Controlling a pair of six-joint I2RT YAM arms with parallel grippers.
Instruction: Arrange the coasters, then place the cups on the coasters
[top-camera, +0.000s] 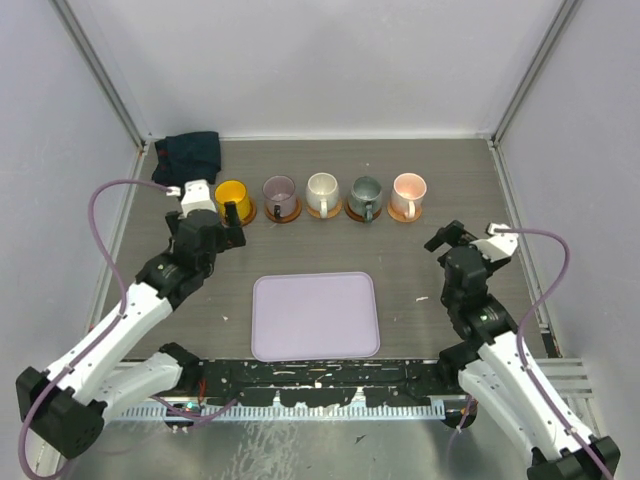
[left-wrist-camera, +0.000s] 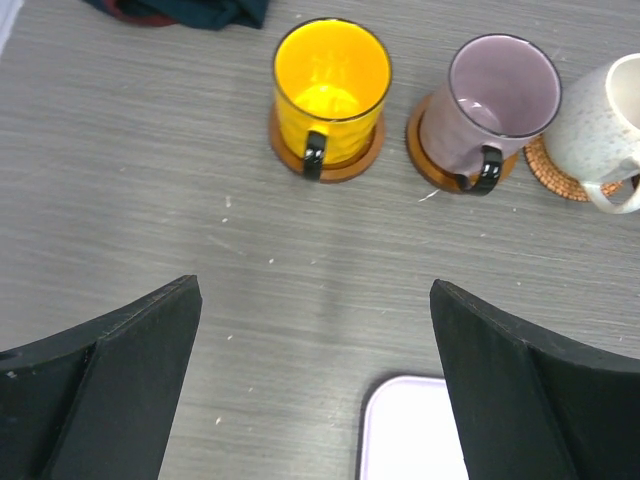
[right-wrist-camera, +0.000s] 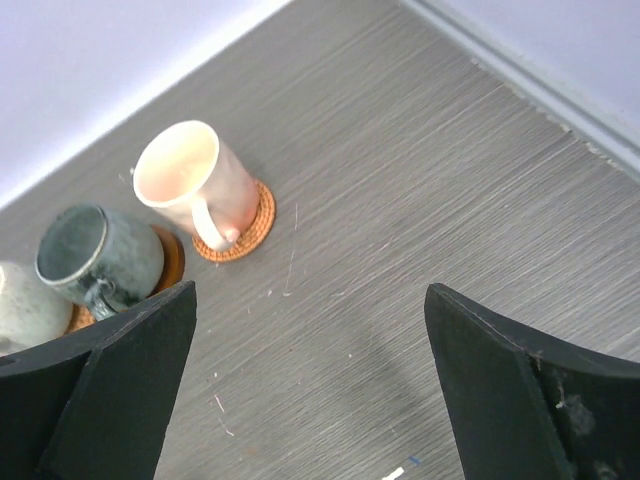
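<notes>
Five cups stand in a row at the back of the table, each on a coaster: yellow (top-camera: 231, 194), mauve (top-camera: 279, 192), cream-white (top-camera: 322, 191), grey-green (top-camera: 365, 194) and pale pink (top-camera: 409, 190). In the left wrist view the yellow cup (left-wrist-camera: 331, 88) and mauve cup (left-wrist-camera: 497, 108) sit on brown coasters (left-wrist-camera: 347, 171), with the cream cup (left-wrist-camera: 603, 130) at the right edge. My left gripper (left-wrist-camera: 315, 290) is open and holds nothing, just short of the yellow cup. My right gripper (right-wrist-camera: 310, 292) is open and holds nothing, nearer than the pink cup (right-wrist-camera: 192, 182) on its woven coaster (right-wrist-camera: 252, 233).
A lavender tray (top-camera: 315, 316) lies at the front centre between the arms. A dark folded cloth (top-camera: 190, 152) sits in the back left corner. Metal frame posts and pale walls enclose the table on three sides.
</notes>
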